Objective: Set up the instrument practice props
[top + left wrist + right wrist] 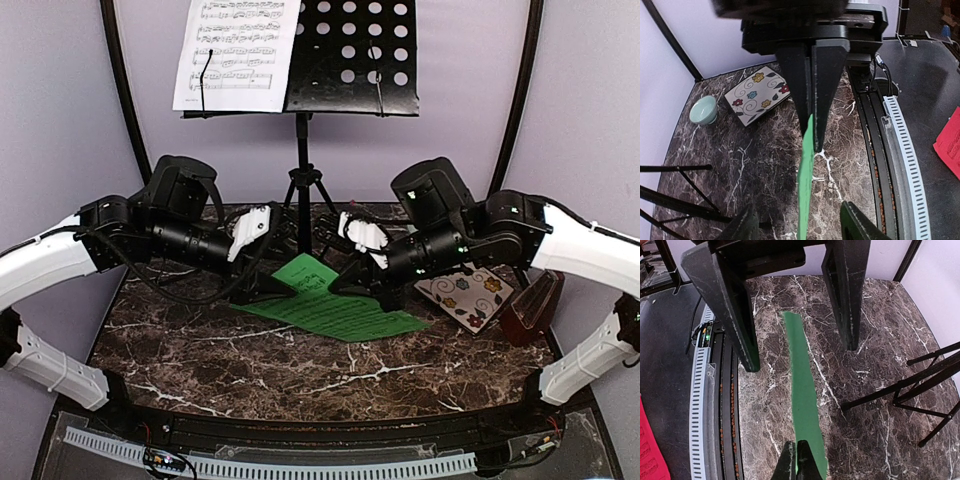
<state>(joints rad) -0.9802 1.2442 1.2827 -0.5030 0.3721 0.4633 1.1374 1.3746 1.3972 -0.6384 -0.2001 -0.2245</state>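
The green music sheet (330,305) is held in the air above mid-table. My right gripper (345,280) is shut on one end of it; the right wrist view shows the closed jaws (797,452) pinching the sheet (802,390). My left gripper (265,285) is open, its fingers straddling the other end of the sheet (805,190) without touching it. The black music stand (350,60) stands at the back on tripod legs (303,190), with the white music sheet (235,50) on its left half. The reddish-brown metronome (530,305) is at the right edge.
The floral plate (465,295) lies by the right arm, also in the left wrist view (757,94) next to the pale-green bowl (703,110). Tripod legs (920,385) spread just behind the grippers. A white cable tray (300,465) runs along the front edge.
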